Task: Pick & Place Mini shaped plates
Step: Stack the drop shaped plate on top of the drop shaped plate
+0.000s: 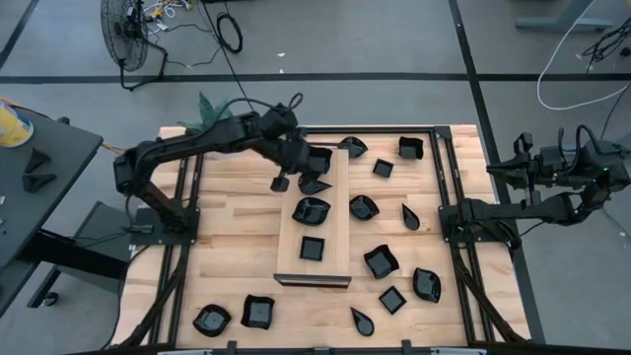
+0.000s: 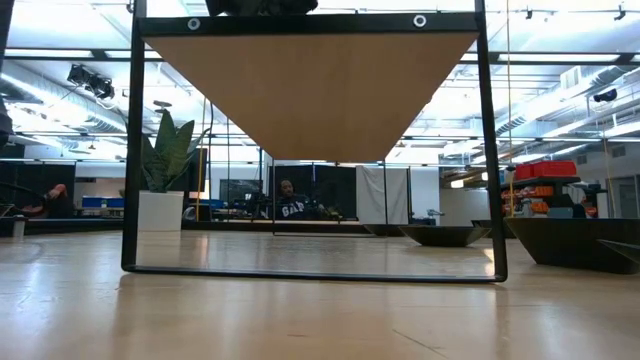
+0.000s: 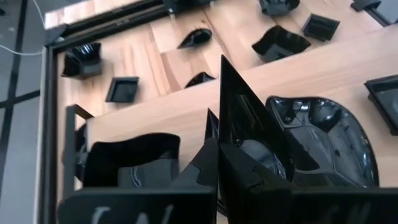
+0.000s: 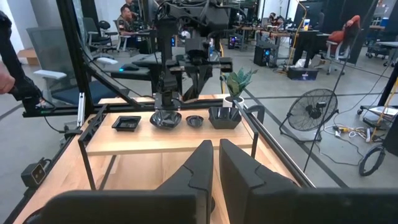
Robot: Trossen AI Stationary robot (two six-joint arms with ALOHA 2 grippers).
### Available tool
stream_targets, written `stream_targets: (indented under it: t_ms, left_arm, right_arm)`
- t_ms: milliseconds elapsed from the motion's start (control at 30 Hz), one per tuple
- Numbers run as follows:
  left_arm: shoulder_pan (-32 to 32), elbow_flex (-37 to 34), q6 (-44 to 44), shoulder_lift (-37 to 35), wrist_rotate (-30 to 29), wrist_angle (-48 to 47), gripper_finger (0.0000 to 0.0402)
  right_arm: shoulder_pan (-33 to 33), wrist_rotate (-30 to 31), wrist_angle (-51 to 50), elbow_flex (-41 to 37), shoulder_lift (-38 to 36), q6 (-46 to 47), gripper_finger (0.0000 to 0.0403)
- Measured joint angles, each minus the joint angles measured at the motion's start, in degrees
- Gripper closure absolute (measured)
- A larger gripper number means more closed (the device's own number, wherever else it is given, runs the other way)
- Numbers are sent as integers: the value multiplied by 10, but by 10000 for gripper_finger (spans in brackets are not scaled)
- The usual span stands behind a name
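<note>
Several glossy black mini plates lie over the wooden table. A long pale board stands raised at the middle. It carries a square dish, a wavy bowl and another dish at its far end. My left gripper reaches in from the table's left over the board's far half. It is shut on a teardrop plate, which shows in the left wrist view between the two bowls. My right gripper is shut and empty, off the table's right edge. My left gripper pinches the teardrop plate's broad end between its two fingers, coming from the table's left at a slant. The plate stands tilted on edge, its pointed tip away from the fingers. Whether it rests on the board, I cannot tell.
Loose plates lie right of the board and along the near edge. A black frame rims the table. A small potted plant stands at the far left corner. People sit in the room beyond.
</note>
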Motion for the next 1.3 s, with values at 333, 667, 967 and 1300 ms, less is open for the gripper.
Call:
stream_targets:
  t_ms: [333,667,967,1300]
  left_arm:
    - [-11,-1,23,26,-11,-11,391]
    - [-18,-1,64,39,-35,-12,395]
    - [-19,-1,75,39,-48,-8,397]
    - [-18,0,75,53,-52,18,393]
  right_arm:
    - [0,0,0,0,0,0,369]
    - [0,0,0,0,0,0,369]
    - [0,0,0,0,0,0,369]
    - [0,0,0,0,0,0,369]
